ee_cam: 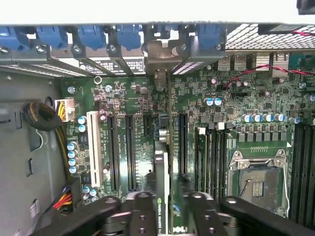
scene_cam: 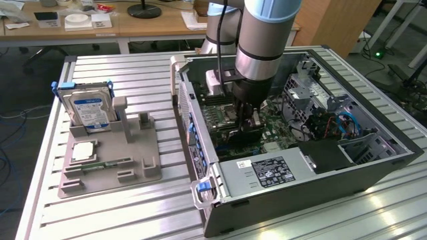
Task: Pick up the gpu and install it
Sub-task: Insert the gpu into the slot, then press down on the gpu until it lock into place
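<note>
The gpu (ee_cam: 163, 162) is a thin dark card seen edge-on, standing upright along a motherboard (ee_cam: 231, 113) slot, its metal bracket at the case's rear wall. My gripper (ee_cam: 170, 209) straddles its near end. One finger (ee_cam: 142, 211) sits close against the card, while a gap shows between the card and the other finger. In the exterior view the gripper (scene_cam: 244, 125) is lowered deep into the open computer case (scene_cam: 373, 170), with the gpu (scene_cam: 249, 134) just under it.
Blue slot latches (ee_cam: 91, 37) line the rear wall. An empty CPU socket (ee_cam: 258, 182) and memory slots lie beside the card. On the exterior view's left, a grey holder (scene_cam: 110, 165) carries a hard drive (scene_cam: 90, 110) and small parts. The power supply (scene_cam: 267, 172) lies along the case's near side.
</note>
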`<state>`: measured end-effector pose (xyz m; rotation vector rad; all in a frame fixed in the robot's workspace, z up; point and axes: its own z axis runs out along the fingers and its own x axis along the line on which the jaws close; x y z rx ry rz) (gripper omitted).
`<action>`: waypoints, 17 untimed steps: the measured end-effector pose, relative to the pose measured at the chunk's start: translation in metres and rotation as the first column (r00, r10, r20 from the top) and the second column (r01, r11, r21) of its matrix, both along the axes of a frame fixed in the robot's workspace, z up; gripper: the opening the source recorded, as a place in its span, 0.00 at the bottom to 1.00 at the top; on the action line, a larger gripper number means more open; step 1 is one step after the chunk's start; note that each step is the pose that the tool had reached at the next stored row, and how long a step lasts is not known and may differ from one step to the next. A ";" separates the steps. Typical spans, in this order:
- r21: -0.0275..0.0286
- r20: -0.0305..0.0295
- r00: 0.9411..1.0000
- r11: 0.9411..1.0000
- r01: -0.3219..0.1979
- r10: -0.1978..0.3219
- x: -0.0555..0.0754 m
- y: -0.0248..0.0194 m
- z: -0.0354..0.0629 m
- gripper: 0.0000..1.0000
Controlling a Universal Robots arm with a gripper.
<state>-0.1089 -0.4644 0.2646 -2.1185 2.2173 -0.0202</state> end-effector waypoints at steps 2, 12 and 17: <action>0.000 0.000 1.000 1.000 0.000 0.000 0.000 0.0000 0.0000 0.22; 0.000 0.000 1.000 1.000 0.000 0.000 0.000 0.0000 0.0001 0.11; 0.000 0.000 1.000 1.000 0.000 0.000 0.000 0.0000 0.0001 0.11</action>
